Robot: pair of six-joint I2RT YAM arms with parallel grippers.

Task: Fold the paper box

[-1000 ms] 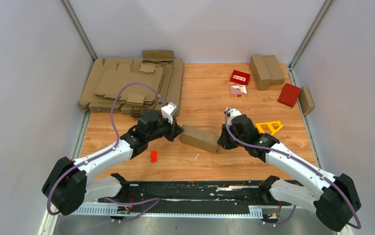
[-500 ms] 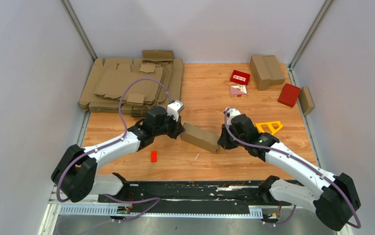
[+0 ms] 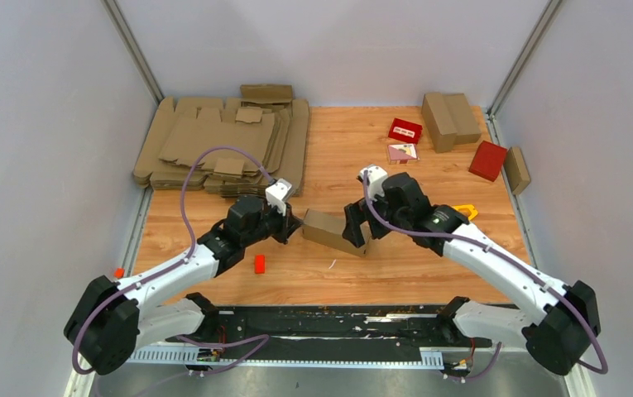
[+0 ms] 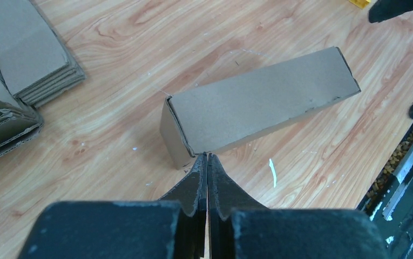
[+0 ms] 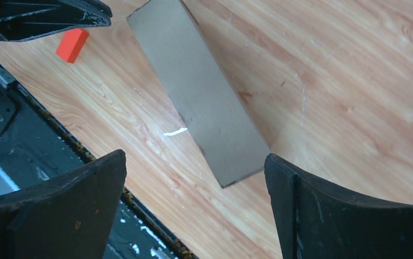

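Lying mid-frame on the wooden tabletop (image 3: 429, 165), the folded paper box (image 3: 335, 232) runs upper left to lower right; the right claw (image 3: 360, 227), spread wide, hovers over its right end, while the left claw (image 4: 208, 159), pinched shut on nothing, touches its left corner.

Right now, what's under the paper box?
The paper box rests on the wooden table; wood shows along its edges. Whatever is directly beneath it is covered.
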